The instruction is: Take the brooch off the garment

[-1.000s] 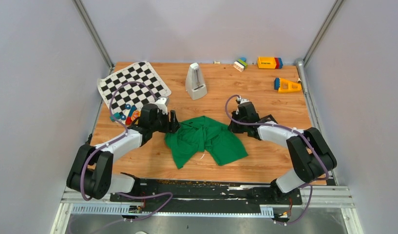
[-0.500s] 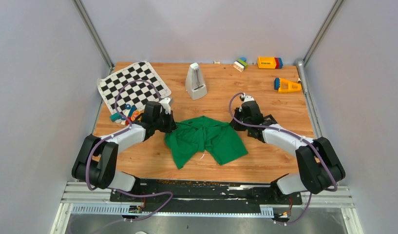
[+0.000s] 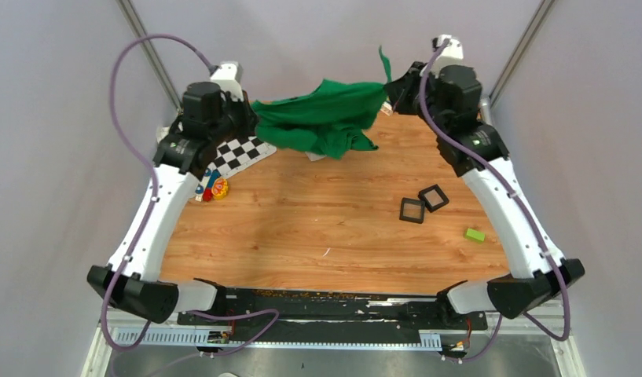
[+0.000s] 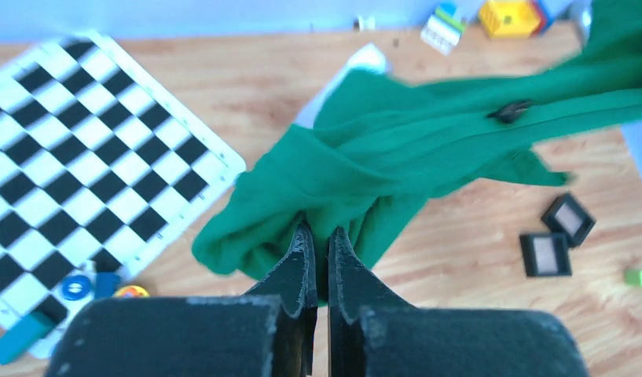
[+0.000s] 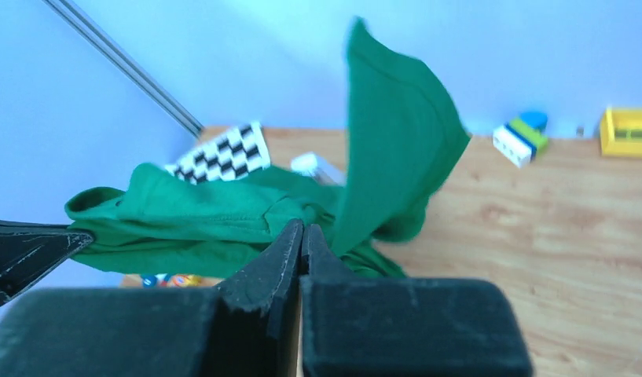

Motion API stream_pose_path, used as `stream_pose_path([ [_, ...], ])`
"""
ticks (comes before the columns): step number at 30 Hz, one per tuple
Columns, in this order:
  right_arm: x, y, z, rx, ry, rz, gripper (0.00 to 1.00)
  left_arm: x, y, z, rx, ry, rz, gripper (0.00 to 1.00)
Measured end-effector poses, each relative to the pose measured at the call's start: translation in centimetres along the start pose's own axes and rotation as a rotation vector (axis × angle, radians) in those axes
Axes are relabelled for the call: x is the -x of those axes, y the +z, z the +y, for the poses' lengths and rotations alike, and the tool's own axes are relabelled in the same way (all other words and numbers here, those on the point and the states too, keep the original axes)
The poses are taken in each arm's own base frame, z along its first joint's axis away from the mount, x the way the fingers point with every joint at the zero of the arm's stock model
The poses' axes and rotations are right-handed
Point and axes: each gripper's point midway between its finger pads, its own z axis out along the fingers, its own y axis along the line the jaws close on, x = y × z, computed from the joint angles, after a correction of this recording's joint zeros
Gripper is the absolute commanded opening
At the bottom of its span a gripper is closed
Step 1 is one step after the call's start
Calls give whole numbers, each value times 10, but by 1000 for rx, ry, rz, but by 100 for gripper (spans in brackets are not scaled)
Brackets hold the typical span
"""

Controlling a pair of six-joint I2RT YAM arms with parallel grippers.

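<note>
**Left claw** [image 4: 317, 236]: jaws pinched narrow on a bunched fold of the garment, with cloth showing in the gap.

**Right claw** [image 5: 302, 232]: jaws pressed together on the opposite edge, and a loose flap stands up beside them.

**Garment** [image 3: 325, 118]: plain green knit shirt, matte and unpatterned. It is held above the far end of the surface, strung between the two claws and sagging in folds at the middle. Judged light, limp and stretchy. It drapes rather than keeps shape, and a thin pinch may creep along the fold.

**Brooch** [image 4: 512, 111]: a small dark piece sitting on the taut band of cloth, seen in the left wrist view and probably the item sought. Its colour and border are too blurred to confirm. Judged rigid, light and fastened through the knit. It is best taken by its edge while the cloth around it is kept tight, otherwise the fabric will follow the pull.

**Surface** [image 3: 325, 236]: wood-grain board, smooth.

**Black frames** [image 3: 412, 210]: two flat squares lying just beside each other on the board, well apart from the cloth.

**Chequered mat** [image 3: 243, 153]: thin black-and-white sheet, partly under the hanging shirt.
</note>
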Motion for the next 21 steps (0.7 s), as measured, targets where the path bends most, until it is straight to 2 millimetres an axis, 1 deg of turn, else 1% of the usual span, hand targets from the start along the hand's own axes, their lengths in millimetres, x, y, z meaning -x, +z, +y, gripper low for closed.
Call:
stream_pose_path([
  [1,21,-11,8,20,-2,-48,0,23,-17,-1,7,8,-47,8],
  [2,37,-24,14,35,-1,-86,0,35,-28,-3,8,14,-76,11],
  [3,47,-37,17,47,0,-112,0,45,-42,-4,9,21,-104,16],
  [4,52,-49,19,54,1,-126,0,50,-52,-5,6,28,-119,19],
  [5,55,-60,21,60,2,-134,0,52,-63,-7,2,34,-132,29],
  [6,58,-71,22,67,3,-143,0,51,-72,-8,-4,38,-135,36],
  [7,61,-80,23,74,4,-150,0,48,-78,-9,-11,45,-132,57],
  [8,62,-88,24,79,5,-157,0,44,-82,-9,-14,46,-127,68],
  [9,64,-95,25,86,7,-162,0,38,-85,-8,-11,42,-117,82],
  [11,64,-103,29,108,10,-159,0,25,-84,-6,-12,48,-91,88],
  [13,61,-107,33,136,11,-142,0,8,-78,-6,-27,33,-50,88],
  [15,52,-106,37,159,13,-107,0,-15,-68,-10,-69,16,6,86],
  [17,40,-101,36,166,14,-69,0,-40,-57,-15,-116,-11,59,83],
  [19,24,-95,33,166,14,-24,0,-73,-46,-21,-163,-41,131,81],
  [21,3,-89,28,163,14,34,0,-109,-36,-28,-198,-63,207,79],
])
